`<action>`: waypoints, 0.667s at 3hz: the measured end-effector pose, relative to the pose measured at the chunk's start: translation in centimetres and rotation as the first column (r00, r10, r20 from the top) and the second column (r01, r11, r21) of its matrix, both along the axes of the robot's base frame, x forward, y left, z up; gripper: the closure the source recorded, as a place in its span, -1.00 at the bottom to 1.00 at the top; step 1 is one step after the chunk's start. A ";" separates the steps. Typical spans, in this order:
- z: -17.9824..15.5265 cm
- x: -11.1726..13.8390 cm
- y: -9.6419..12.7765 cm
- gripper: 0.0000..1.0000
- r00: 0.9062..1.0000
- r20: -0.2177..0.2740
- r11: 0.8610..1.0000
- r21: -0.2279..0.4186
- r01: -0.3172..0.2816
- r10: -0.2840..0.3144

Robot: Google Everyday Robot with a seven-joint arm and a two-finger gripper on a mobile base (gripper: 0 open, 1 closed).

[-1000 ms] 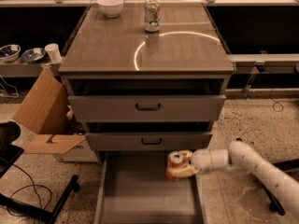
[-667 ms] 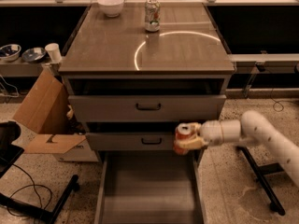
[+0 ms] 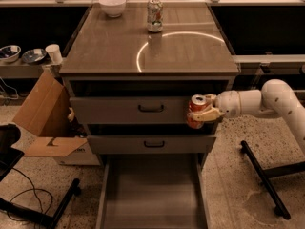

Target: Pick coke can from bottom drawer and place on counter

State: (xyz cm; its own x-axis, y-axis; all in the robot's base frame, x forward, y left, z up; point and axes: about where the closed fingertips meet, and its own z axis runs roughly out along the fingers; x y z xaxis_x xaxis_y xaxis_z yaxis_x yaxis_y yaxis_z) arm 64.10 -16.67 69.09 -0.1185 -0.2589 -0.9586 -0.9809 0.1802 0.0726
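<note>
- Standing at the back of the counter (image 3: 109,51) are a silver can (image 3: 154,15) and a white bowl (image 3: 112,5).
- The gripper (image 3: 199,116) clasps the coke can (image 3: 197,104) before the right end of the top drawer (image 3: 124,110), under the counter edge.
- The can is upright, tab end up; the bottom drawer (image 3: 151,194) lies open below.

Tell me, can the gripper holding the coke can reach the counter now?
Probably yes. The gripper holds the coke can in front of the top drawer, below the counter; nothing visible blocks the way up.
</note>
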 end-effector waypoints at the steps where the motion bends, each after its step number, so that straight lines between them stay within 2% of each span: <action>1: -0.3 -0.2 0.3 1.00 1.000 -0.005 1.000 0.001 -0.006 0.006; 2: -1.1 -1.0 1.7 1.00 1.000 -0.009 1.000 0.014 -0.015 0.016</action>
State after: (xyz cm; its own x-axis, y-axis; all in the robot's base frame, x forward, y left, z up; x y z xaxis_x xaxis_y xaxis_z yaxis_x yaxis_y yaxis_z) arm 63.11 -14.94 67.98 -0.1237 -0.2477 -0.9609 -0.9829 0.1639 0.0842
